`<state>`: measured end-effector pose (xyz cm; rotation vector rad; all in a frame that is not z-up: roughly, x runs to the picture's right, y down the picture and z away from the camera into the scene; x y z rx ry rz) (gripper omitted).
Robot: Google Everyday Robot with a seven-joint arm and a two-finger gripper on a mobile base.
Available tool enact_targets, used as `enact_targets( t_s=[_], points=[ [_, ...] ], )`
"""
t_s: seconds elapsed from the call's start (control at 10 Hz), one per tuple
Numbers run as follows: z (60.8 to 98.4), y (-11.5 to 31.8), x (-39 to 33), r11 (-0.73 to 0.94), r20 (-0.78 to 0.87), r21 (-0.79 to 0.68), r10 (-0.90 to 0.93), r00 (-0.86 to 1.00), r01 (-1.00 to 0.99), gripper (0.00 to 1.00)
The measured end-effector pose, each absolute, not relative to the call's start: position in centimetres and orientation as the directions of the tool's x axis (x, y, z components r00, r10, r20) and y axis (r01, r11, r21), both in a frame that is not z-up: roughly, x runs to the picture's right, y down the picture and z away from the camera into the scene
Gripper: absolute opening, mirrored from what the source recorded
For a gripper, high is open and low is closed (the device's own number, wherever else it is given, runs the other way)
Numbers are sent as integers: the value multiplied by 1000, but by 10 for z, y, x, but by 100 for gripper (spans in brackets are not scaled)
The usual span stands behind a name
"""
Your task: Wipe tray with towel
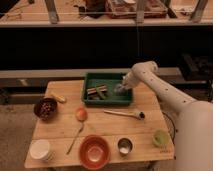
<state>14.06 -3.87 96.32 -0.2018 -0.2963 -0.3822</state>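
A green tray (108, 100) stands at the back middle of the wooden table. Inside it lie a couple of small dark and tan items (96, 91). My white arm reaches in from the right, and my gripper (120, 89) is down inside the right part of the tray, over a pale crumpled thing that looks like the towel (119, 91). The towel is mostly hidden by the gripper.
On the table: a dark bowl of food (45, 108), a banana (58, 97), an orange fruit (81, 114), a spoon (75, 138), a brush (124, 114), a red bowl (94, 151), a white cup (40, 149), a small metal cup (124, 146), a green cup (159, 138).
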Motion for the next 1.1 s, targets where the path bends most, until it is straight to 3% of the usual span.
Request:
enact_targets(
  t_s=[0.2, 0.5, 1.1],
  points=[
    [990, -48, 109, 896, 331, -131, -364, 871, 425, 0],
    [1001, -34, 74, 895, 424, -147, -327, 844, 421, 0],
    [942, 19, 93, 880, 496, -198, -289, 819, 431, 0]
  ],
)
